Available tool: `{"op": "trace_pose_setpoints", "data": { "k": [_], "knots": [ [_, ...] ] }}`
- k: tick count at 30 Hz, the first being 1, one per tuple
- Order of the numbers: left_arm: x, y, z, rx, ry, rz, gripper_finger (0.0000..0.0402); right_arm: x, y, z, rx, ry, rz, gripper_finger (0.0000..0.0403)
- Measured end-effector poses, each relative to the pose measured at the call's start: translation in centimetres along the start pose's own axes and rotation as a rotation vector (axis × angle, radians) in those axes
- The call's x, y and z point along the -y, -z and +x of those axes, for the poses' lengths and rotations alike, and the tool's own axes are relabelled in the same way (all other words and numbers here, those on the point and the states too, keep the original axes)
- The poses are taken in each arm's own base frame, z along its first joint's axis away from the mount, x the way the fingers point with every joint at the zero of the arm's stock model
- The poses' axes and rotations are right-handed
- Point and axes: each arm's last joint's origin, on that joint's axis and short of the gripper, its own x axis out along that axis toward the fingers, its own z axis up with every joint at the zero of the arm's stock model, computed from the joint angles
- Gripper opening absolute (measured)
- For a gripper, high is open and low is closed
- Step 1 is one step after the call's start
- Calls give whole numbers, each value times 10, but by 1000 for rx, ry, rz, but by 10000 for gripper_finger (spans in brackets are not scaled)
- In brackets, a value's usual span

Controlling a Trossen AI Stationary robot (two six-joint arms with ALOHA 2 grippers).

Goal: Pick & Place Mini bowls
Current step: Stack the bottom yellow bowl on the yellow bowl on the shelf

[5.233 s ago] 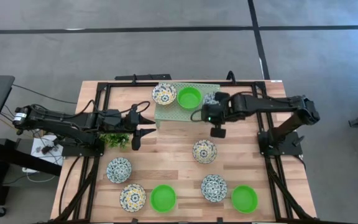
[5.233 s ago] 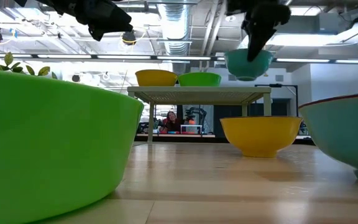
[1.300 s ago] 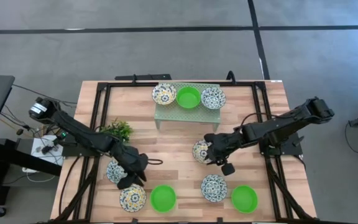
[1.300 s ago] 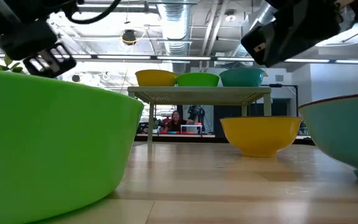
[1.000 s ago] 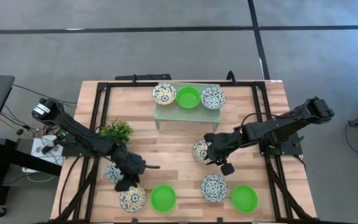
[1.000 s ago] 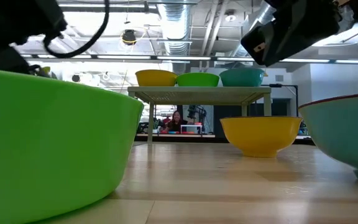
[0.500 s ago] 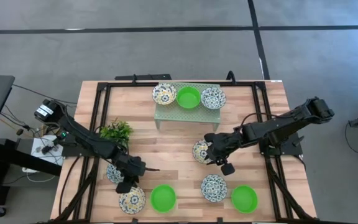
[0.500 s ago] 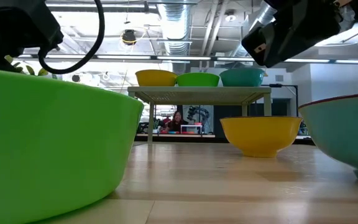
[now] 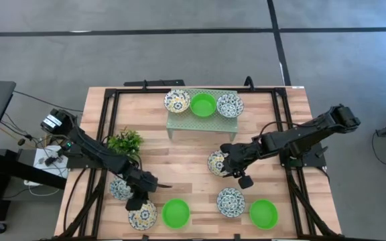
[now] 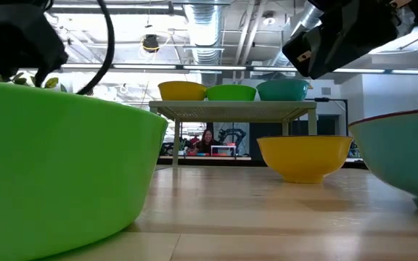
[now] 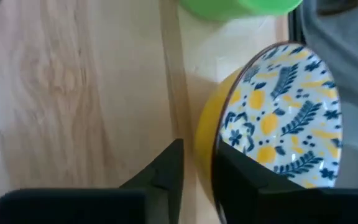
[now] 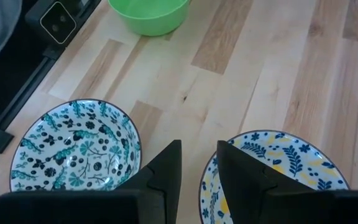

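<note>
Counting the mini bowls first: three already sit on the pale green rack (image 9: pixel 179 120) at 12 o'clock of the surface (image 9: pixel 186 157), namely a yellow-patterned bowl (image 9: pixel 177 101), a plain green bowl (image 9: pixel 204 104) and a blue-patterned bowl (image 9: pixel 230 105). So roughly a third of the job looks done, assuming the rack is where they all go.

Six are left on the wood. A patterned bowl (image 9: pixel 218 163) sits near the middle, another patterned one (image 9: pixel 230 201) is at about 5 o'clock with a green bowl (image 9: pixel 263 213) just beside it, and a green bowl (image 9: pixel 175 213) is at 6 o'clock. At 7 o'clock there's a yellow-sided floral bowl (image 9: pixel 141 215) and a bluish one (image 9: pixel 120 188) up from it, partly under the left arm.

The left gripper (image 9: pixel 141 196) is down at that 7 o'clock pair. In its wrist view the fingers straddle the rim of the yellow-sided floral bowl (image 11: pixel 272 118), one outside the wall and one inside, narrowly parted. Whether they're actually pinching yet, can't tell.

The right gripper (image 9: pixel 236 173) hangs over the middle bowl's rim at about 4 o'clock of it, fingers narrowly parted with nothing visibly between them in its wrist view.

A small leafy plant (image 9: pixel 126 141) stands at 9 o'clock, not part of the job.
</note>
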Motion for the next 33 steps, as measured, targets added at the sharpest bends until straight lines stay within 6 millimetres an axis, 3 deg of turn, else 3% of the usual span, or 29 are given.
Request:
{"op": "trace_pose_setpoints", "data": {
  "k": [5,13,22,27,33],
  "knots": [
    [1,-6,-19,90,13,2,12,0,0,0,0,1,1,98],
    [2,-16,-59,303,-6,2,10,0,0,0,-5,0,-2,98],
    [-20,-26,-104,580,-298,105,9,0,0,0,-6,0,-61,98],
    [-33,-28,-131,742,-466,39,9,0,0,0,4,2,-85,98],
    [-33,-28,-171,1041,-519,-56,8,0,-1,0,4,3,-88,98]
  ]
}}
